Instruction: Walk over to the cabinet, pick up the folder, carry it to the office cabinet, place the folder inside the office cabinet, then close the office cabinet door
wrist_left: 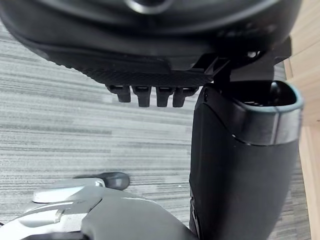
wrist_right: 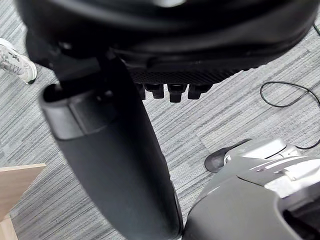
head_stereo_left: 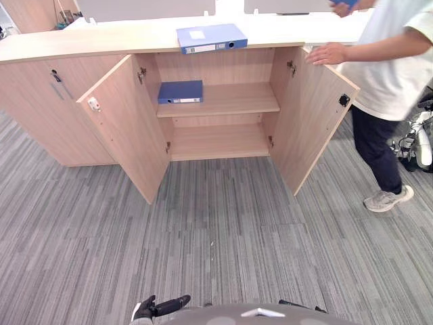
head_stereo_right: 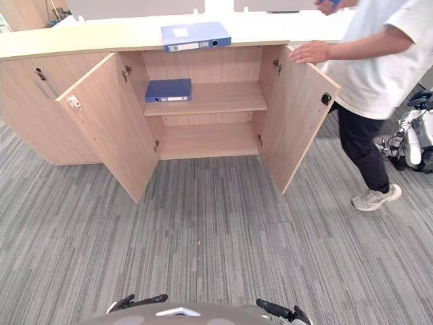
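A long wooden cabinet point(head_stereo_left: 40, 47) stands on grey striped carpet point(head_stereo_left: 223, 237), its left section closed and the two doors of its middle section swung wide toward the camera. Just inside the left door point(head_stereo_left: 128, 128), which carries a small white fitting on its inner face, a blue folder point(head_stereo_left: 180, 92) lies flat at the left end of the upper shelf point(head_stereo_left: 233, 101), its labelled spine facing out; the lower shelf point(head_stereo_left: 216, 143) sits beneath it. A second blue folder point(head_stereo_left: 211, 38) lies flat on the cabinet top, directly above the open compartment and near the front edge. Beside the right door point(head_stereo_left: 308, 115) stands a person point(head_stereo_left: 389, 68) in a white T-shirt, dark trousers and pale trainers, one hand point(head_stereo_left: 327, 53) resting on the door's top edge and the other, at the upper edge of the view, holding something blue point(head_stereo_left: 346, 3). Both folders lie well apart from the robot. Low in the head views, the left robot hand point(head_stereo_left: 154, 309) hangs over the carpet, its fingers point(wrist_left: 142, 96) relaxed with the thumb standing apart, holding nothing; the right robot hand point(head_stereo_right: 279, 311) hangs likewise on the other side, fingers point(wrist_right: 176, 92) slack, thumb clear of them, nothing in its grasp
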You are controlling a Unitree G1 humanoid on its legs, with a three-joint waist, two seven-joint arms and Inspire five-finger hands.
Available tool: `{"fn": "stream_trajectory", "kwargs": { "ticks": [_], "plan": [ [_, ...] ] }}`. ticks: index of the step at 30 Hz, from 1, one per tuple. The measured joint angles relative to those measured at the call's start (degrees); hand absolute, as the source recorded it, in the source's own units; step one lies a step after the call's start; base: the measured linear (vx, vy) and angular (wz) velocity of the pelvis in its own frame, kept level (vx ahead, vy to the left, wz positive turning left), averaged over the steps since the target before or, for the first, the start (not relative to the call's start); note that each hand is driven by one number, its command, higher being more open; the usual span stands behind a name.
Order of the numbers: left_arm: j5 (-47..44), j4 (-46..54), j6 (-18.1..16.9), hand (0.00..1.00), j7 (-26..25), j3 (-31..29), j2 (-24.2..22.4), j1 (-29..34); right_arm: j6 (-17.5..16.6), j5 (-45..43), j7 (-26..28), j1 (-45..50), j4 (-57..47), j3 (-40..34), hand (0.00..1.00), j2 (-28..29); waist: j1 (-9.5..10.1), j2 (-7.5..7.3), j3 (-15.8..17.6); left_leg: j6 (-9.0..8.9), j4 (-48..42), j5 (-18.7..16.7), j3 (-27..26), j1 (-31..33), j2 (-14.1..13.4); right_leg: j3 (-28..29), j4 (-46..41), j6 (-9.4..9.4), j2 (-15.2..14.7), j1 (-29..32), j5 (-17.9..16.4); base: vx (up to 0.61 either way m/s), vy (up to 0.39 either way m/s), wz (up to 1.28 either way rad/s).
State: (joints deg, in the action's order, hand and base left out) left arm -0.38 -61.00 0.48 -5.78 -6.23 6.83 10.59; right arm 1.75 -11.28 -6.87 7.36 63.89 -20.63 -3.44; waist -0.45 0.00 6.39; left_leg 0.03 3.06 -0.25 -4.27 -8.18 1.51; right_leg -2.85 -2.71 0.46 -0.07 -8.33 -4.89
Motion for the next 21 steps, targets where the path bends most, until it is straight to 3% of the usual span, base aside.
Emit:
{"fn": "stream_trajectory", "kwargs": {
  "ticks": [11, 21],
  "plan": [
    [-0.1, -0.2, 0.0, 1.0, 0.0, -1.4, -0.2, -0.4, -0.1, 2.3, 0.0, -4.4, 0.0, -0.9, 1.0, 1.2, -0.01, -0.2, 1.4, -0.51, 1.8, 0.0, 0.2, -2.5, 0.0, -0.5, 0.2, 1.83, 0.0, -2.2, -1.0, -0.01, -0.009, 0.01],
    [-0.1, -0.2, -0.4, 1.0, 0.0, -1.4, -0.2, -0.4, 0.0, 3.0, 0.0, -5.0, 0.0, -0.8, 1.0, 1.6, 0.01, -0.27, 1.9, -0.5, 1.9, 0.0, 0.2, -2.8, 0.1, -0.6, 0.2, 1.83, -0.2, -2.4, -1.0, -0.01, -0.007, 0.0]
  ]
}}
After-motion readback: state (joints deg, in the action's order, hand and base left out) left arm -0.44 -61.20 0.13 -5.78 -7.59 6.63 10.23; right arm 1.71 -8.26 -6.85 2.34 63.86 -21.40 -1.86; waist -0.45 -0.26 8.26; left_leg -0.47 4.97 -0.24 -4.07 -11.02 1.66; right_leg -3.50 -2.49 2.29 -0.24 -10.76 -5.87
